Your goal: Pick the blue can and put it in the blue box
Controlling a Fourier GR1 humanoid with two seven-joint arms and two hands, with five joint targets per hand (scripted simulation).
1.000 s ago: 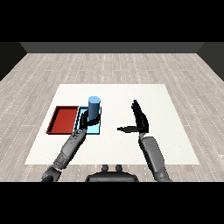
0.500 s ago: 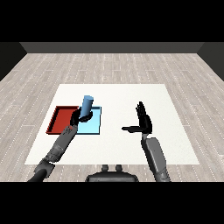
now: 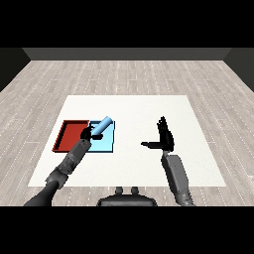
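Observation:
The blue can (image 3: pixel 102 124) leans steeply toward the upper right over the light blue tray (image 3: pixel 108 144). Its lower end sits in my left hand (image 3: pixel 86 133), which is curled round it at the tray's left side, next to the red tray (image 3: pixel 68 136). My right hand (image 3: pixel 166 140) is held up over the white table at centre right, well away from the can. It is open, with straight fingers pointing up and the thumb sticking out to the left, and it holds nothing.
The two trays lie side by side on the left half of the white table (image 3: pixel 134 111). My left forearm (image 3: pixel 67 166) reaches in over the table's front left edge. Wooden floor surrounds the table.
The can has tipped from nearly upright to steeply tilted to the right and sits lower over the blue tray. My left hand has drawn back to the left. My right hand has barely moved.

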